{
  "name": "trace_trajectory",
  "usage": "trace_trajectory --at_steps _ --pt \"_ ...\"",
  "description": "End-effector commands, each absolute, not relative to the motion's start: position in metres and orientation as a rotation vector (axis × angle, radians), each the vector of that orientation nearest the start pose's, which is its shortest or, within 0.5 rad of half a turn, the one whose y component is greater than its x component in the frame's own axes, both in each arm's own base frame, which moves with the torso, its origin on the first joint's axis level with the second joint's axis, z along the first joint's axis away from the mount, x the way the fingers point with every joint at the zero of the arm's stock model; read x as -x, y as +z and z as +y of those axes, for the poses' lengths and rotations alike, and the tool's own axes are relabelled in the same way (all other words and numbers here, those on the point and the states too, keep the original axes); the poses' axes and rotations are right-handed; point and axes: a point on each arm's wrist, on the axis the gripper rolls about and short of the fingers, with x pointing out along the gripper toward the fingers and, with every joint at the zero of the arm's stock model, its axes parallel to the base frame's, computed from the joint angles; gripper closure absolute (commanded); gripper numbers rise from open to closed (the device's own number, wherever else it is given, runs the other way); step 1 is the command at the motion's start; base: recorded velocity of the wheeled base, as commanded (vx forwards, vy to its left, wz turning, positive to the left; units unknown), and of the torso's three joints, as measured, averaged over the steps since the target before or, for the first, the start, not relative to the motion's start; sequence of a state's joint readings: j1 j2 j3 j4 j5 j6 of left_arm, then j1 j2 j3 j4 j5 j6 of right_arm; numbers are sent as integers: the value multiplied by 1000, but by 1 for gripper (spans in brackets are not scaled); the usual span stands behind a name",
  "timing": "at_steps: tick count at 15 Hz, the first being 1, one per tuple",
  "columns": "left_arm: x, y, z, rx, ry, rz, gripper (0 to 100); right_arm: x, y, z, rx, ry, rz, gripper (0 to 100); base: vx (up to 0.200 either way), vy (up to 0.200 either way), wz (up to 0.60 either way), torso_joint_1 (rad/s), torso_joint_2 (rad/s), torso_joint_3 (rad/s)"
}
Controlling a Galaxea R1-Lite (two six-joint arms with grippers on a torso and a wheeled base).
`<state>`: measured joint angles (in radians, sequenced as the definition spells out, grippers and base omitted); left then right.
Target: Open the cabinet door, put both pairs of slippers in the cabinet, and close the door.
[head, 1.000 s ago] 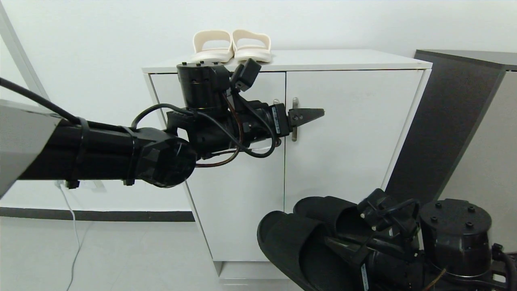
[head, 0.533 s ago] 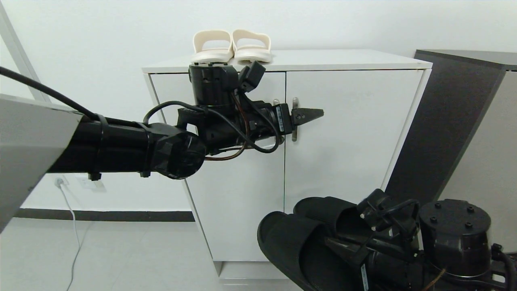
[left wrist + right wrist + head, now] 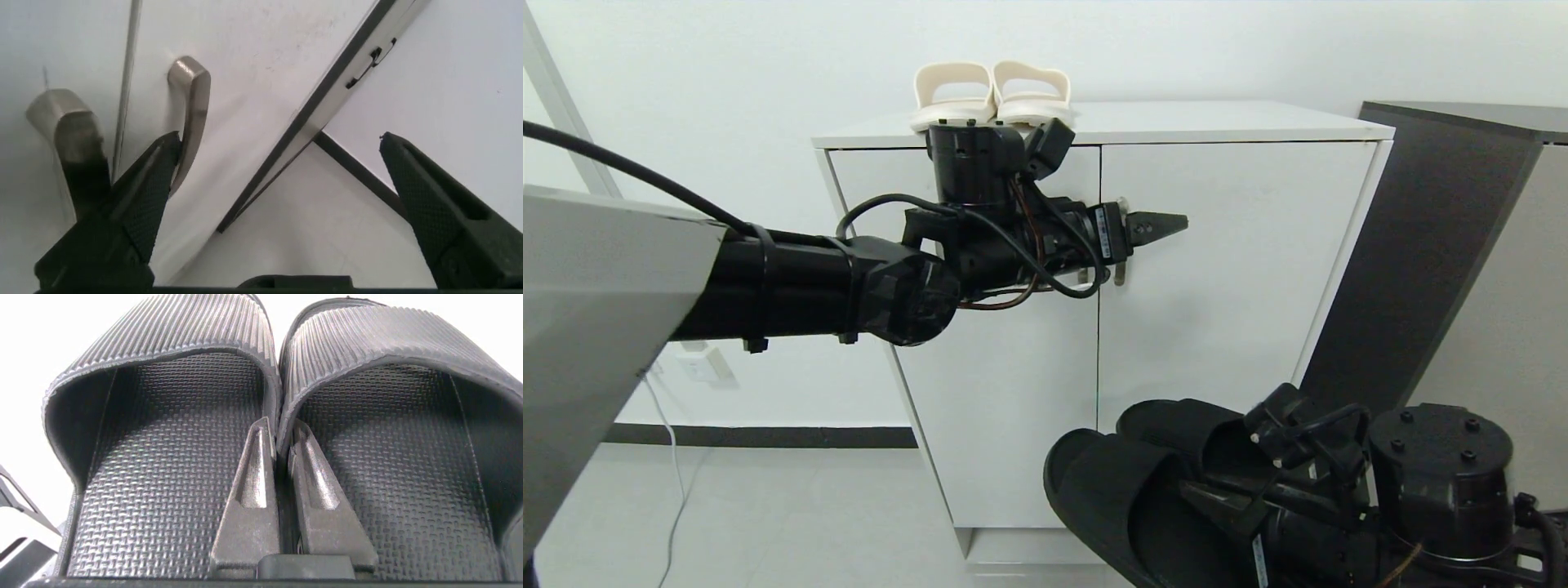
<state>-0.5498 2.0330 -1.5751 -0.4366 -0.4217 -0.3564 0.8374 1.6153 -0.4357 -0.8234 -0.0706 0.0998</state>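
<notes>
A white two-door cabinet (image 3: 1225,269) stands shut, with a pair of white slippers (image 3: 992,91) on its top. My left gripper (image 3: 1158,227) is at the two metal handles (image 3: 1120,273) where the doors meet. In the left wrist view the left gripper (image 3: 279,140) is open; one fingertip (image 3: 155,184) lies right beside the right door's handle (image 3: 190,110), and the left door's handle (image 3: 69,135) is just past it. Low at the right, my right gripper (image 3: 1205,494) holds the pair of black slippers (image 3: 1127,482). Its fingers (image 3: 255,482) are shut on the slippers' touching inner edges (image 3: 280,416).
A dark grey cabinet with a lighter front stands to the right of the white cabinet. A white wall is behind, with a dark skirting strip (image 3: 760,435) and a socket with a white cable (image 3: 674,482) at the left. Pale floor lies in front of the white cabinet.
My left arm has pushed forward and to the right, bringing its gripper slightly higher and closer in on the handles. The right arm with the black slippers has stayed put.
</notes>
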Motion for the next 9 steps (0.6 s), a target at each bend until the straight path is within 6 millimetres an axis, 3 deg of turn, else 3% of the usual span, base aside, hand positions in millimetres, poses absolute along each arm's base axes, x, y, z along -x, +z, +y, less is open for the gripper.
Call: trace_trajectory --at_steps 1,2,9 --pt "-359 254 -231 327 -954 202 0 -166 131 182 67 742 368 100 0 0 0 0 0 0" --pt "-359 253 -231 328 -953 205 100 -165 130 181 68 743 369 100 0 0 0 0 0 0" --pt "-347 250 -224 320 -952 233 100 -159 125 177 67 818 404 100 0 0 0 0 0 0"
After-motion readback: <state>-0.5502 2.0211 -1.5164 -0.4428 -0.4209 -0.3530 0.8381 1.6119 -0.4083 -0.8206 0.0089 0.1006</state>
